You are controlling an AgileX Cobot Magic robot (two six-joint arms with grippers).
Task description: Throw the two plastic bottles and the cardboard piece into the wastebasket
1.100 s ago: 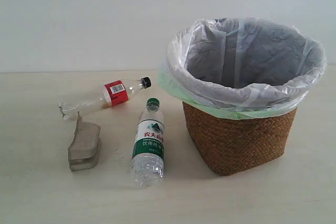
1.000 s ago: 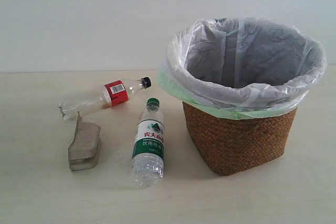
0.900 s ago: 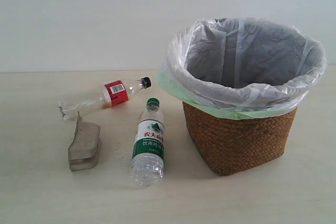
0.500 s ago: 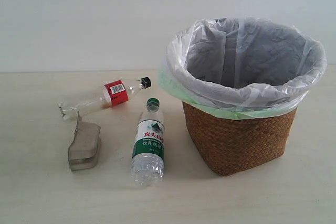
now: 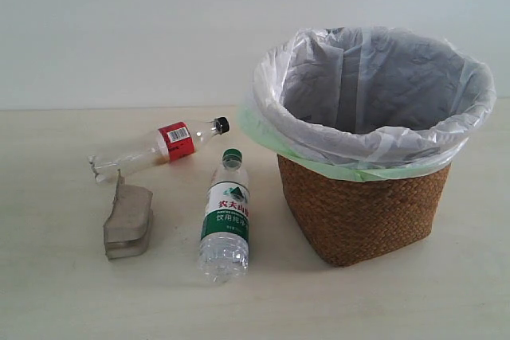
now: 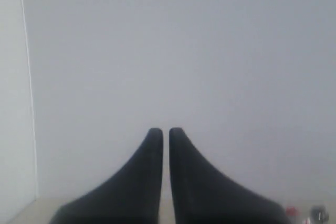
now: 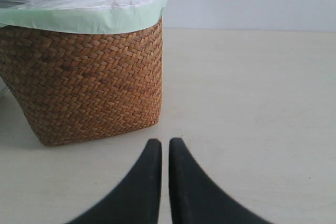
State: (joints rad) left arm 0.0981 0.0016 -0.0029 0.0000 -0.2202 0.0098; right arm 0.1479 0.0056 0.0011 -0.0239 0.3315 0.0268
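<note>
The wicker wastebasket point(image 5: 362, 209) with its white and pale green bag stands on the right of the table. The green-capped bottle point(image 5: 225, 216) lies just left of it. Farther left and back lies the slimmer black-capped bottle point(image 5: 159, 147) with a red label. The folded cardboard piece point(image 5: 127, 218) rests in front of that bottle. Neither gripper shows in the exterior view. My left gripper point(image 6: 166, 130) is shut on nothing and faces a blank wall. My right gripper point(image 7: 165, 141) is shut and empty, low over the table beside the wastebasket point(image 7: 84, 82).
The pale table point(image 5: 64, 292) runs back to a white wall point(image 5: 119, 29). Bare tabletop point(image 7: 252, 98) lies beside the basket in the right wrist view. A small red and dark blur point(image 6: 304, 213) sits at the edge of the left wrist view.
</note>
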